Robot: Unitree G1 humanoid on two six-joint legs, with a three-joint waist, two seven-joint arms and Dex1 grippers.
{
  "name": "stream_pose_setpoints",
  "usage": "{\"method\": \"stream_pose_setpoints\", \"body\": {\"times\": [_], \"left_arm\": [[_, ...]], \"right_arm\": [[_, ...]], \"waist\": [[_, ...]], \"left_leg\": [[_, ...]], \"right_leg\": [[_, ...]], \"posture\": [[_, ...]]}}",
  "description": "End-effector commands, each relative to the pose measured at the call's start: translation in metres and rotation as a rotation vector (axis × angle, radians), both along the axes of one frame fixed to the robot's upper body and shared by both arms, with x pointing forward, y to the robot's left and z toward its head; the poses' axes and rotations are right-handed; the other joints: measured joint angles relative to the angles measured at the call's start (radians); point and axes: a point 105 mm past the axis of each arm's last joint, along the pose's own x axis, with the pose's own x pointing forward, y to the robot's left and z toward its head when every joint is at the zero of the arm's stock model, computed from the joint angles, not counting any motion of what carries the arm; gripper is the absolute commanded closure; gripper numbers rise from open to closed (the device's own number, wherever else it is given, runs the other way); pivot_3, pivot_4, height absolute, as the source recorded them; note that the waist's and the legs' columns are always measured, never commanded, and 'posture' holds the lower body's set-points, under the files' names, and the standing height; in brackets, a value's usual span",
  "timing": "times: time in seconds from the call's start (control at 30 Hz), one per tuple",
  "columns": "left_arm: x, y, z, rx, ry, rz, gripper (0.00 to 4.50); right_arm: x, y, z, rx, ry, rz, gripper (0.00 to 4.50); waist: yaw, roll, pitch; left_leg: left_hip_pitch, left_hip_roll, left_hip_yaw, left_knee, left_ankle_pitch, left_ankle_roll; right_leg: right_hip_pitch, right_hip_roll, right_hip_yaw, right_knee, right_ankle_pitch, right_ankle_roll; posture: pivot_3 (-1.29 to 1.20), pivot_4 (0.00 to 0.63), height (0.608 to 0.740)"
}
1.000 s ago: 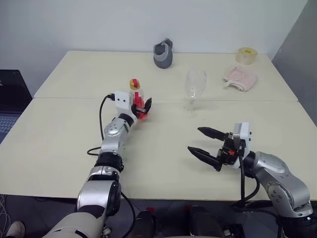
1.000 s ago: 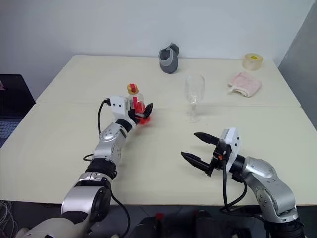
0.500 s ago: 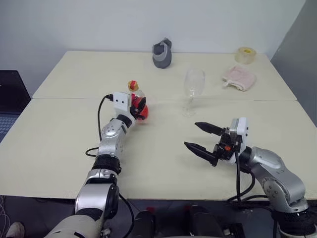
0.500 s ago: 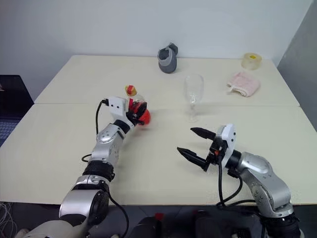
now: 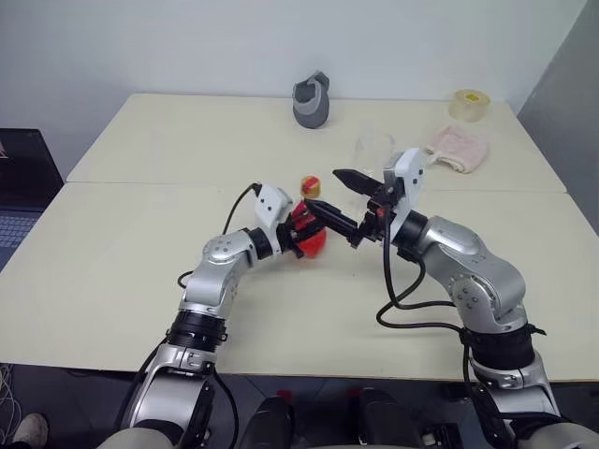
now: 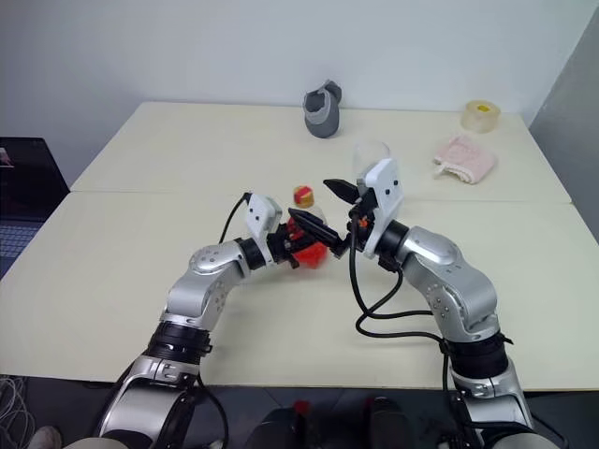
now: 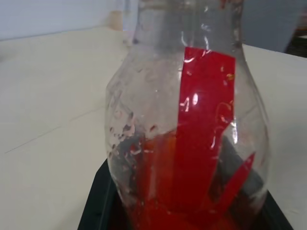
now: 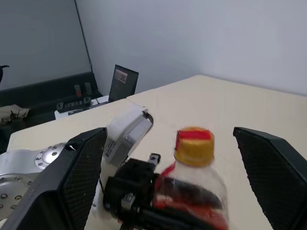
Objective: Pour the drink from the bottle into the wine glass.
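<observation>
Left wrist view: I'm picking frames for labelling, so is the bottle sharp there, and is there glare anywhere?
In the left wrist view the bottle sits very near the lens and looks soft, with small white glints on its red label; in the right wrist view the cap is fairly crisp while the left tool's fingers blur at the edges; in the eye views lighting is even and shadows faint.

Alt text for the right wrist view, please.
The open right gripper faces the bottle, yellow-and-red cap on, with one black finger on either side. The left gripper grips the bottle's base above the pale table.
</observation>
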Motion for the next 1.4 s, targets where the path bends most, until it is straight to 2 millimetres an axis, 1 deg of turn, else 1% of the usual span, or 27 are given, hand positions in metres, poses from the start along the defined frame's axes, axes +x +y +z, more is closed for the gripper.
{"method": "stream_pose_setpoints", "body": {"times": [0.03, 0.2, 0.43, 0.47, 0.5, 0.67, 0.77, 0.93, 1.0, 1.13, 1.2, 1.23, 1.3, 1.4], "left_arm": [[-0.009, -0.016, 0.018, 0.0, -0.084, -0.103, 3.16], [-0.018, -0.027, 0.017, 0.002, -0.09, -0.171, 3.16], [-0.023, -0.03, 0.015, 0.004, -0.088, -0.192, 3.16], [-0.023, -0.03, 0.015, 0.004, -0.088, -0.191, 3.16], [-0.023, -0.03, 0.015, 0.004, -0.088, -0.191, 3.16], [-0.023, -0.029, 0.015, -0.005, -0.086, -0.178, 3.16], [-0.025, -0.029, 0.013, -0.008, -0.083, -0.176, 3.16], [-0.036, -0.028, 0.01, 0.0, -0.08, -0.194, 3.16], [-0.043, -0.026, 0.012, -0.005, -0.082, -0.204, 3.16], [-0.064, -0.016, 0.02, -0.02, -0.086, -0.249, 3.16], [-0.081, -0.008, 0.024, -0.003, -0.087, -0.284, 3.16], [-0.087, -0.004, 0.025, -0.001, -0.081, -0.294, 3.16], [-0.097, 0.002, 0.028, 0.003, -0.071, -0.303, 3.16], [-0.106, 0.006, 0.03, 0.005, -0.057, -0.305, 3.16]], "right_arm": [[0.001, 0.007, 0.01, 0.005, -0.018, -0.003, 0.0], [0.005, 0.009, 0.007, -0.017, -0.004, -0.029, 0.0], [0.008, 0.007, 0.005, -0.02, 0.018, -0.053, 0.0], [0.009, 0.006, 0.005, -0.025, 0.019, -0.054, 0.37], [0.009, 0.006, 0.004, -0.029, 0.019, -0.054, 0.54], [0.01, 0.005, 0.003, -0.021, 0.026, -0.045, 2.29], [0.009, 0.005, 0.006, -0.004, 0.03, -0.032, 3.22], [0.004, 0.01, 0.009, 0.004, 0.031, 0.013, 3.21], [-0.003, 0.016, 0.012, 0.007, 0.034, 0.088, 3.21], [-0.033, 0.027, 0.022, 0.015, 0.011, 0.372, 3.21], [-0.048, 0.029, 0.023, -0.031, -0.014, 0.559, 3.21], [-0.053, 0.029, 0.022, -0.051, -0.017, 0.631, 3.21], [-0.055, 0.029, 0.021, -0.099, -0.04, 0.72, 3.21], [-0.05, 0.031, 0.02, -0.145, -0.071, 0.777, 3.21]], "waist": [[-0.001, 0.0, 0.0], [-0.002, 0.0, 0.0], [-0.003, 0.0, 0.0], [-0.003, 0.0, 0.0], [-0.003, 0.0, 0.0], [-0.003, 0.0, 0.0], [-0.003, 0.0, 0.0], [-0.004, 0.0, 0.0], [-0.004, 0.0, 0.0], [-0.008, 0.001, 0.0], [-0.009, 0.001, 0.0], [-0.01, 0.001, 0.0], [-0.016, 0.001, 0.001], [-0.018, 0.001, 0.001]], "left_leg": [[0.0, 0.0, 0.0, 0.0, 0.0, 0.0], [0.0, 0.0, 0.0, 0.0, 0.0, 0.0], [0.0, 0.0, 0.0, 0.0, 0.0, 0.0], [0.0, 0.0, 0.0, 0.0, 0.0, 0.0], [0.0, 0.0, 0.0, 0.0, 0.0, 0.0], [0.0, 0.0, 0.0, 0.0, 0.0, 0.001], [0.0, 0.0, 0.0, 0.0, 0.0, 0.001], [0.0, 0.0, 0.0, 0.0, 0.0, 0.001], [0.0, 0.0, 0.0, 0.0, -0.001, 0.001], [0.0, 0.001, 0.0, -0.001, -0.001, 0.002], [0.0, 0.001, 0.0, -0.001, -0.002, 0.003], [0.0, 0.001, 0.0, -0.001, -0.002, 0.003], [0.001, 0.001, 0.0, -0.001, -0.002, 0.004], [0.002, 0.001, 0.0, -0.001, -0.002, 0.004]], "right_leg": [[0.0, 0.0, 0.0, 0.0, 0.0, 0.0], [0.0, 0.0, 0.0, 0.0, 0.0, 0.0], [0.0, 0.0, 0.0, 0.0, 0.0, 0.0], [0.0, 0.0, 0.0, 0.001, 0.0, 0.0], [0.0, 0.0, 0.0, 0.0, 0.0, 0.0], [0.0, 0.0, 0.0, 0.0, 0.0, 0.0], [0.0, 0.0, 0.0, 0.0, 0.0, 0.0], [0.0, 0.0, 0.0, 0.001, 0.0, 0.0], [0.0, 0.0, 0.0, 0.001, 0.0, 0.0], [0.0, 0.0, 0.0, 0.0, 0.0, 0.0], [0.0, 0.0, 0.0, 0.0, 0.0, 0.0], [0.0, 0.0, 0.0, 0.0, 0.0, 0.0], [0.0, 0.0, 0.0, 0.0, 0.0, 0.0], [0.001, 0.001, 0.0, 0.0, 0.0, 0.0]], "posture": [[0.0, 0.15, 0.74], [0.0, 0.15, 0.74], [0.0, 0.15, 0.74], [0.0, 0.15, 0.74], [0.0, 0.15, 0.74], [0.0, 0.15, 0.74], [0.0, 0.15, 0.74], [0.0, 0.15, 0.74], [0.0, 0.15, 0.74], [0.0, 0.15, 0.74], [0.0, 0.15, 0.74], [0.0, 0.15, 0.74], [0.0, 0.15, 0.74], [0.0, 0.15, 0.74]]}}
